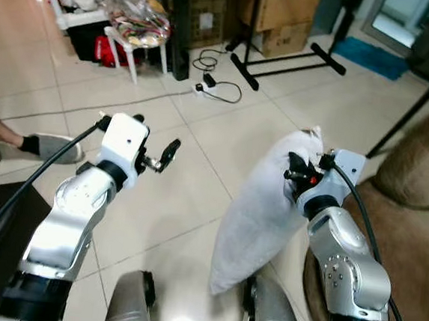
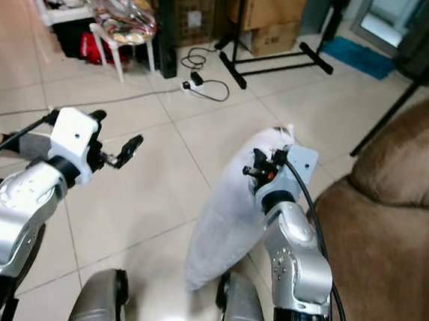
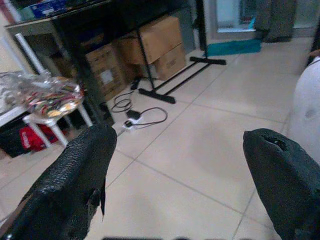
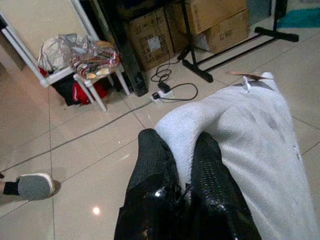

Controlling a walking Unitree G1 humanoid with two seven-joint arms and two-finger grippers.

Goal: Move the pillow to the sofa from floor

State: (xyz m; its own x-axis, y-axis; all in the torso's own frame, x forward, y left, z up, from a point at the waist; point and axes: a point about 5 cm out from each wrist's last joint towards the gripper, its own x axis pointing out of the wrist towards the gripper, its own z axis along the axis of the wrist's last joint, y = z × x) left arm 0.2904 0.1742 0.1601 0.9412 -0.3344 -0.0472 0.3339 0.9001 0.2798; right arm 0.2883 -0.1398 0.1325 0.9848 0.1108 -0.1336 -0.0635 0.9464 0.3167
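A white pillow (image 1: 258, 217) hangs off the tiled floor in front of me, its lower end near my legs. My right gripper (image 1: 298, 170) is shut on its upper part; in the right wrist view both black fingers (image 4: 152, 160) pinch a fold of the pillow (image 4: 250, 130). The brown sofa (image 1: 412, 215) stands just to the right of the pillow. My left gripper (image 1: 168, 153) is raised at the left, open and holding nothing; its fingers (image 3: 75, 170) stand wide apart over bare tiles.
A person's foot in a grey shoe (image 1: 50, 146) rests on the floor at the far left. Behind lie a power strip with cables (image 1: 210, 85), a black stand base (image 1: 283, 61), cardboard boxes (image 1: 283, 20) and a white stool with a bag (image 1: 140, 26).
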